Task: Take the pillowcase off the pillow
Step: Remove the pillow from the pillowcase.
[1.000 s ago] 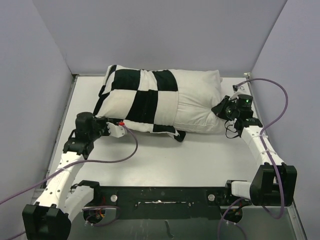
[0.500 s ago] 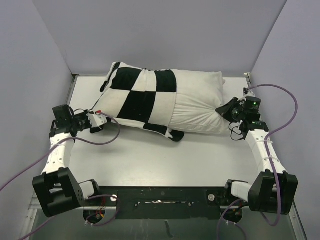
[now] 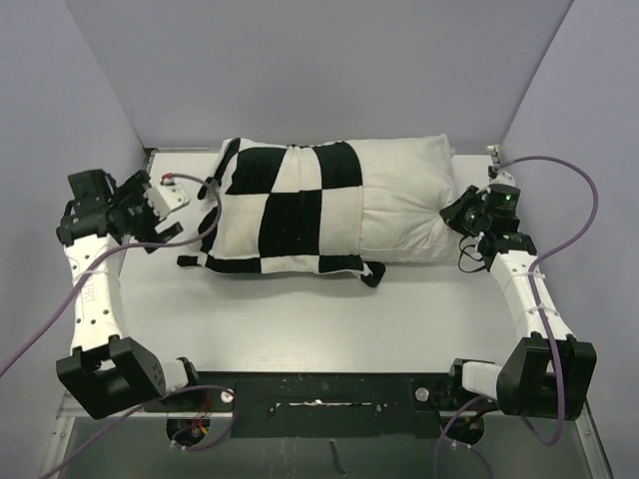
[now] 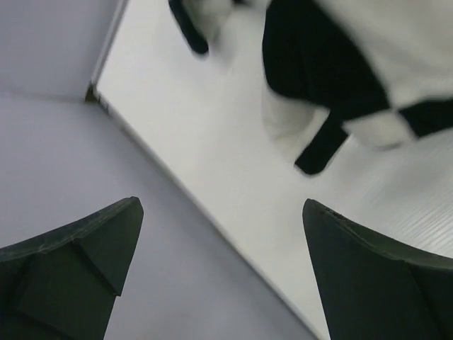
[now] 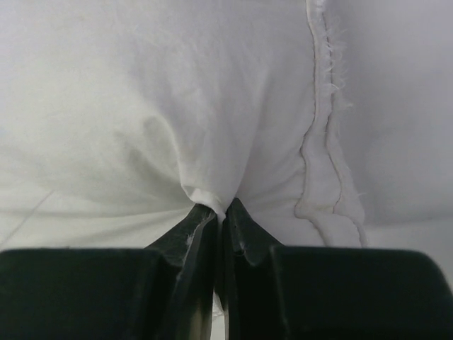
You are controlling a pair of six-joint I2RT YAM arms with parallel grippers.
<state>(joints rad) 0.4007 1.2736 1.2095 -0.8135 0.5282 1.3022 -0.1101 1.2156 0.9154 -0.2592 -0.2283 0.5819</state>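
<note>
Grey walls (image 3: 300, 70) close in a white worktop (image 3: 300, 319). Across its far half lies the pillow (image 3: 404, 200), its right third bare and white and the rest inside the checked pillowcase (image 3: 290, 210). My left hand (image 3: 168, 197) has just let go. A second ago it was closed at the pillowcase's near edge, dragging it left. Now it stands spread wide with nothing in it, off by the left wall, with the pillowcase's corner and a black tie (image 4: 322, 145) lying apart from it. The pull has swung the bundle squarer to the back wall, yet I judge little extra pillow bared, so the left hand needs a fresh bite. My right hand (image 5: 219, 212) stays pinched on a fold of pillow at the right end, anchoring it. The pillowcase looks rumpled, with dark ends trailing off its near edge.
</note>
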